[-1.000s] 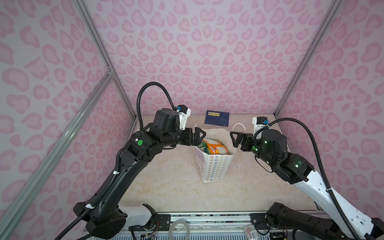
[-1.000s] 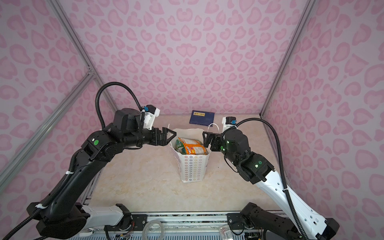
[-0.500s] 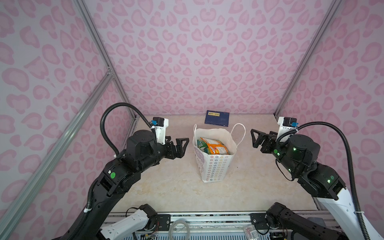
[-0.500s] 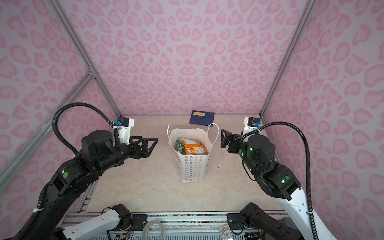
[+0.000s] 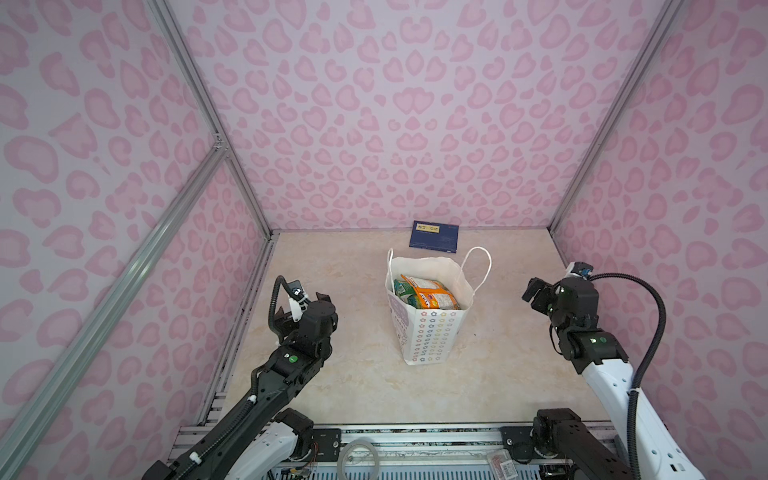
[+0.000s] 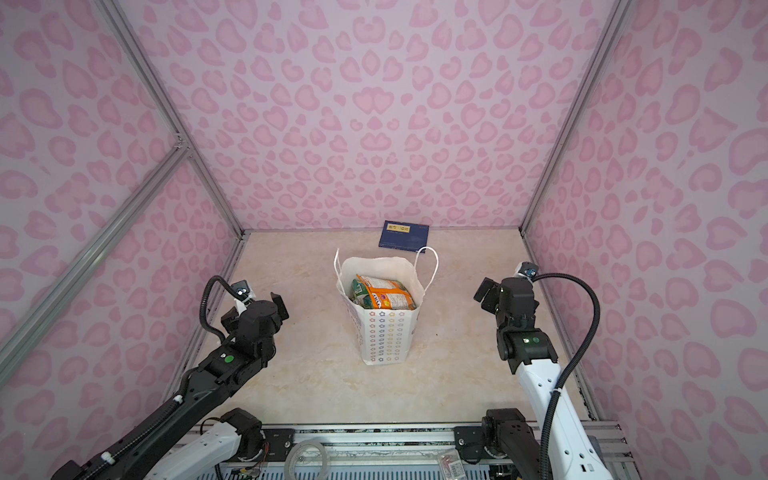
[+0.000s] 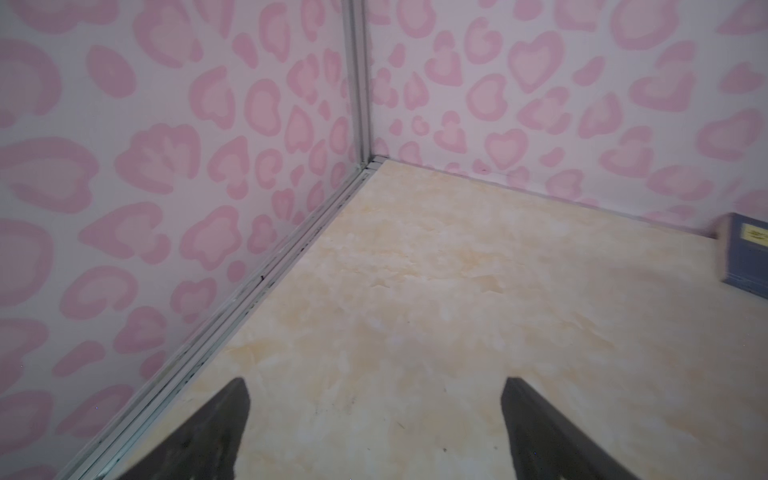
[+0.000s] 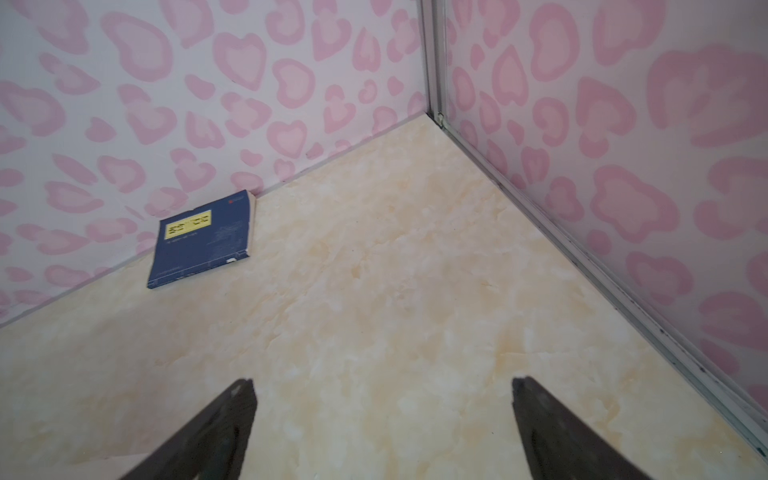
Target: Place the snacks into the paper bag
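Left gripper [image 5: 302,305] hangs with its jaws wide apart and nothing between them, at 9 o'clock from the paper bag [image 5: 432,336] in a top view. The right gripper [image 5: 536,297] is spread just as wide and just as empty, at 3 o'clock. A second earlier both sat close against the bag's mouth, one on each side. Now they are well apart from it, drawn toward the side walls. The bag is upright as before at mid-table, with the snacks [image 5: 428,291] inside, an orange pouch on top and a green one beside it. No pouch lies on the table [image 5: 353,374], so the packing looks finished and the arms seem to be retreating to rest. A dark blue book [image 5: 434,237] lies at 12 o'clock from the bag, unmoved. Both top views agree on the bag [image 6: 384,336], the snacks [image 6: 384,293] and each gripper [image 6: 253,309] [image 6: 487,297].

The left wrist view shows the left gripper [image 7: 374,382] spread over bare table, facing a corner, with the book's edge [image 7: 748,257] in view.

The right wrist view shows the right gripper [image 8: 382,380] likewise spread and empty, with the book [image 8: 203,241] against the back wall. Only a pale edge of the bag and no snacks appear there.
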### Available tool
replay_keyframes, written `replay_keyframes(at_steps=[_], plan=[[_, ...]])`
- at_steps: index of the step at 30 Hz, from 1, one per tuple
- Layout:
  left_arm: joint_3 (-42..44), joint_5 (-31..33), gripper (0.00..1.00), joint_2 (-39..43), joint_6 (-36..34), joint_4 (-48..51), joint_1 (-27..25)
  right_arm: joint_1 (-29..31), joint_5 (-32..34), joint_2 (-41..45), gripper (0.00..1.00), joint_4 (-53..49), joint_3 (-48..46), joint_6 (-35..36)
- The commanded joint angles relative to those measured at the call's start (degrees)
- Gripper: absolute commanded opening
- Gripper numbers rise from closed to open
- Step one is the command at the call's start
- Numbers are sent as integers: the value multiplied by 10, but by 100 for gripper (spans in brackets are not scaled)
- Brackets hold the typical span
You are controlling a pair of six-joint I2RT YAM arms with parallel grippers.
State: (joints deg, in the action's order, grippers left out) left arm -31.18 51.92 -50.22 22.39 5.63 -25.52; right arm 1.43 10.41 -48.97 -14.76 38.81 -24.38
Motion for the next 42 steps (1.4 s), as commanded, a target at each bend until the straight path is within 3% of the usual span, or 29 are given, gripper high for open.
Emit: replay_keyframes(at_steps=[1, 7, 12, 16, 18, 19, 21, 24, 26, 29, 33, 37, 42], plan=[[54, 46, 97, -14, -56, -170, 30, -7, 41, 17, 98, 187, -87, 19], [161, -53, 97, -51, -107, -377, 124, -14, 66, -11, 98, 323, -182, 76], [209, -135, 97, -169, -149, -588, 176, -14, 66, -73, 99, 510, -262, 123], [216, -198, 97, -221, -167, -683, 189, -14, 61, -159, 99, 638, -291, 161], [220, -193, 97, -283, -170, -765, 194, -14, 54, -200, 99, 706, -302, 172], [217, -210, 97, -301, -184, -782, 195, -14, 51, -224, 99, 729, -299, 176], [198, -278, 97, -293, -200, -720, 197, -13, 32, -286, 99, 797, -298, 196], [198, -296, 97, -355, -207, -792, 201, -9, 21, -385, 99, 934, -311, 211], [169, -299, 97, -339, -199, -705, 204, -7, 9, -444, 100, 1022, -319, 220], [150, -314, 97, -344, -189, -675, 218, -6, -25, -418, 100, 947, -302, 230], [132, -356, 97, -346, -168, -641, 246, -4, -31, -398, 100, 709, -192, 230], [131, -359, 97, -344, -168, -636, 247, -5, -40, -415, 100, 756, -201, 231], [135, -358, 97, -341, -172, -640, 246, -6, -37, -411, 100, 735, -195, 227]])
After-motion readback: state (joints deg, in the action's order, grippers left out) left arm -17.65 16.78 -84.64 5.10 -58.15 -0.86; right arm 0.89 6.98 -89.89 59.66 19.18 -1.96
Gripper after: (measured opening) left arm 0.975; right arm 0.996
